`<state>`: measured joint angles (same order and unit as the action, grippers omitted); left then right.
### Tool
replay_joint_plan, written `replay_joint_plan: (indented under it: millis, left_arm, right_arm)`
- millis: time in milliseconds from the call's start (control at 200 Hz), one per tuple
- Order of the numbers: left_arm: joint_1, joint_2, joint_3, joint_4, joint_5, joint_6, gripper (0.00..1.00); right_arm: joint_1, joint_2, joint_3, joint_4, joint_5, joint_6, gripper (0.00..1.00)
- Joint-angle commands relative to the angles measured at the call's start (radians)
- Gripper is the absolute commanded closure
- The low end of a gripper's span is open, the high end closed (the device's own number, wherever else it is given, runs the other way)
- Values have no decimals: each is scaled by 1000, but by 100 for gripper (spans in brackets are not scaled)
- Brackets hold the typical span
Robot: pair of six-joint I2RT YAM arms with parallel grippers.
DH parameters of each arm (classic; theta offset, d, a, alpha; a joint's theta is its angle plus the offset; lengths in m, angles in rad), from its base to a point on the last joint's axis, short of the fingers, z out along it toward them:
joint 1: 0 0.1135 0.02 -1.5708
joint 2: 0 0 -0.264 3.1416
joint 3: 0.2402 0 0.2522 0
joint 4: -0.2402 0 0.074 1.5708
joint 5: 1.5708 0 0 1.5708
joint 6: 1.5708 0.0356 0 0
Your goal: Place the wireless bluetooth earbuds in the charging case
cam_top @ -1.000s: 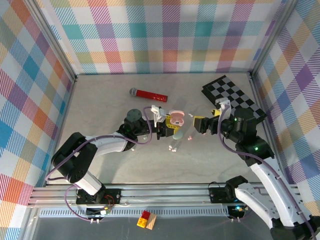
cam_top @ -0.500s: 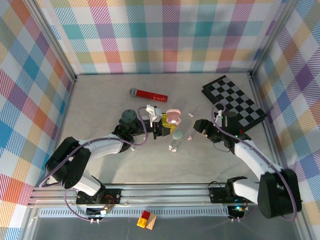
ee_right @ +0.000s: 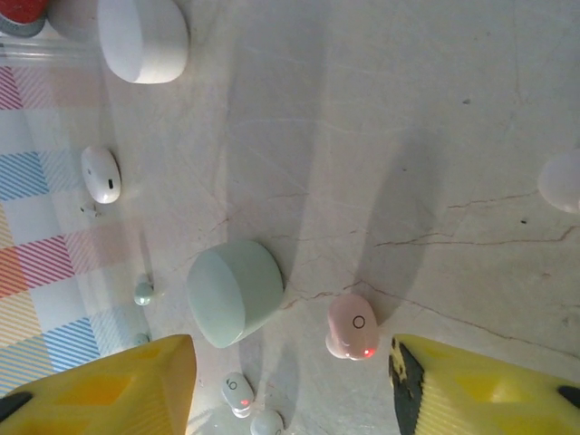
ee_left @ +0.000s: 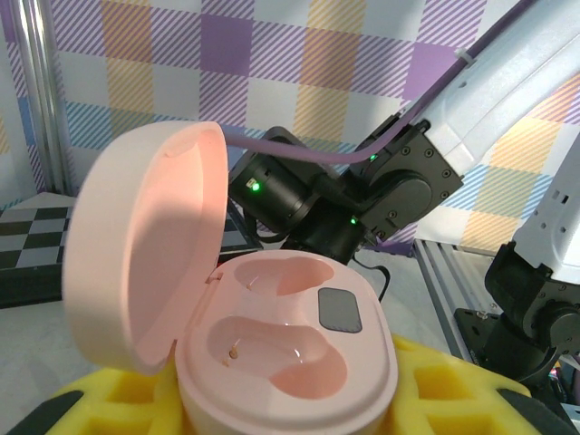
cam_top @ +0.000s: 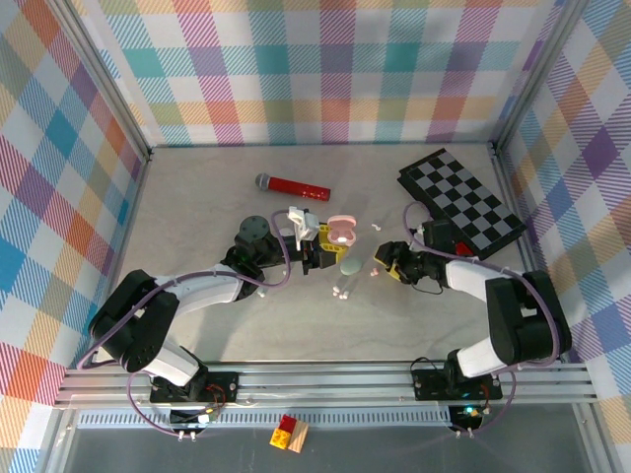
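My left gripper (ee_left: 290, 403) is shut on the pink charging case (ee_left: 294, 358); yellow pads hug its base and it stays high above the table (cam_top: 197, 315). Its lid (ee_left: 145, 254) stands open and both wells are empty. In the top view the case (cam_top: 342, 232) sits at table centre. My right gripper (ee_right: 292, 373) is low over the table with its yellow fingers (ee_right: 100, 390) apart. A pink earbud (ee_right: 352, 328) with a red light lies between them, nearer the right finger, untouched. More earbuds lie around: white (ee_right: 101, 174), white (ee_right: 237, 391), pale green (ee_right: 143, 292).
A closed pale green case (ee_right: 234, 290) lies just left of the pink earbud, inside the finger span. A white case (ee_right: 143, 38) rests farther off. A red microphone (cam_top: 293, 185) and a checkerboard (cam_top: 461, 202) sit on the table.
My right arm has swung down and left to the table beside the green case, and its jaws have narrowed. The left gripper shifted slightly, still holding the open case.
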<state>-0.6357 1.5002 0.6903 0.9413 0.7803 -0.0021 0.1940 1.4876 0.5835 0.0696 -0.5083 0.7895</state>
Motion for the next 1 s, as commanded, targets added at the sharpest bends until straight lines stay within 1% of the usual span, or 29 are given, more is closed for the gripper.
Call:
replay_joint_plan:
  millis: [0, 285, 605, 995]
  left_arm:
    - [10, -20, 0, 10, 5, 24, 66]
    - [10, -34, 2, -31, -10, 40, 66]
    - [11, -48, -3, -49, -14, 50, 66]
    - [11, -62, -15, -53, -16, 56, 66]
  right_arm:
    - [14, 36, 38, 35, -27, 20, 44]
    - [34, 100, 67, 31, -17, 25, 45]
    - [57, 125, 81, 14, 2, 20, 47]
    - [73, 131, 68, 12, 1, 28, 55]
